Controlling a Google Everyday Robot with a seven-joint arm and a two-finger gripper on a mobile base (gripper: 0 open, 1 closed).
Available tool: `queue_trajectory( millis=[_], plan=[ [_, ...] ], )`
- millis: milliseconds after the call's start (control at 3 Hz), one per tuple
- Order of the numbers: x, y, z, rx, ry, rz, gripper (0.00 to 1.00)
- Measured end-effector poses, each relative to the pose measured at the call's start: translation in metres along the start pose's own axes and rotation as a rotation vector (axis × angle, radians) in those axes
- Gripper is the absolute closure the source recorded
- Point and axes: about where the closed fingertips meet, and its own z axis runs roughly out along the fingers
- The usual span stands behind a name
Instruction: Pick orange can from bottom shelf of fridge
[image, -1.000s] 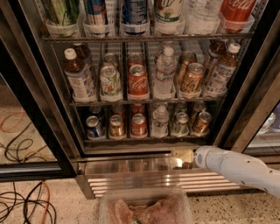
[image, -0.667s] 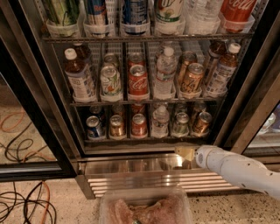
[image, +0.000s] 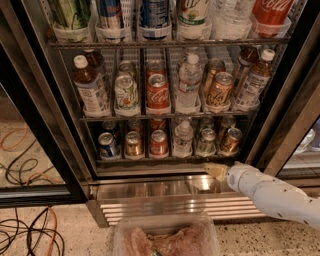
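The orange can (image: 231, 140), short and copper-coloured with a silver top, stands at the right end of the bottom shelf (image: 165, 161) of the fridge (image: 45, 125). My gripper (image: 215, 171) hangs just below the shelf's front edge, in front of the steel sill, a little left of and below the orange can and not touching it. The white arm (image: 275, 196) reaches in from the lower right.
The same shelf also holds a blue can (image: 106, 145), a golden-brown can (image: 133, 144), a red can (image: 159, 142), a water bottle (image: 183, 137) and a green can (image: 206, 141). A clear tub (image: 165, 237) sits below the ribbed base (image: 165, 206). Cables (image: 30, 235) lie on the floor at left.
The gripper has moved slightly right and upward, closer to the bottom shelf's front edge. The cans have not moved.
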Motion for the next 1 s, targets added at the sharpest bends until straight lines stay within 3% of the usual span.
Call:
queue_trajectory(
  millis=[1000],
  plan=[
    [-0.021,-0.016,0.005,0.077,-0.076,-0.036,0.26]
  ],
)
